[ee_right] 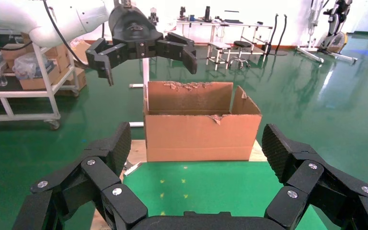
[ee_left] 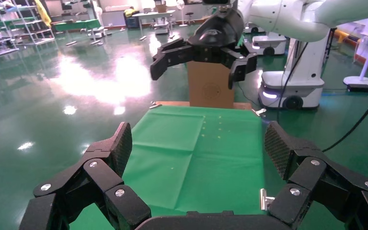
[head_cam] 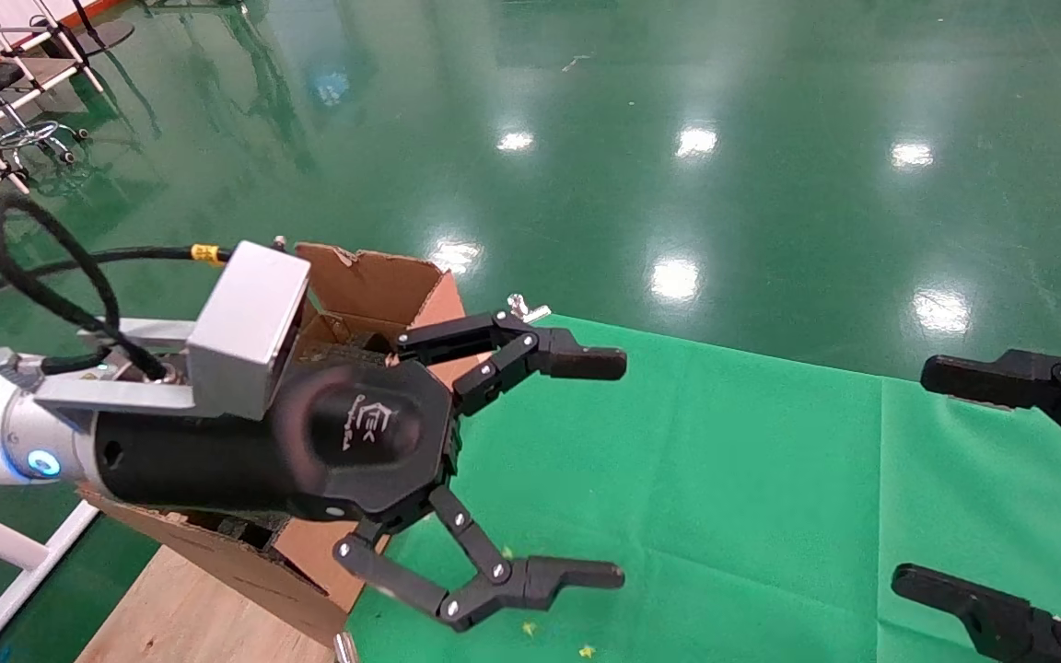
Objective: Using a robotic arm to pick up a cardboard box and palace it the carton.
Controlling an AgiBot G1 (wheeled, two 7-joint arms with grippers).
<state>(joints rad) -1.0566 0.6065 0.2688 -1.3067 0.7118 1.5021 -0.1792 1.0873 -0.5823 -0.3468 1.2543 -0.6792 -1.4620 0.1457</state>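
Observation:
My left arm, white with a blue-lit ring point(head_cam: 42, 462), holds its gripper point(head_cam: 618, 470) open and empty above the green cloth point(head_cam: 724, 479), in front of the carton point(head_cam: 374, 285). The carton is large and brown with ragged flaps and stands at the table's left end; the right wrist view shows it too point(ee_right: 201, 129). A small brown cardboard box point(ee_left: 211, 91) stands upright at the table's far right end, behind my right gripper point(ee_left: 196, 69). My right gripper point(head_cam: 913, 474) is open and empty over the cloth's right side. Nothing lies between either gripper's fingers.
The cloth covers a wooden table point(head_cam: 171, 608) and is held by metal clips point(head_cam: 526, 308). Shiny green floor lies all around. Stools and white racks point(head_cam: 5, 110) stand at the far left. Another robot base point(ee_left: 292, 91) stands beyond the table's right end.

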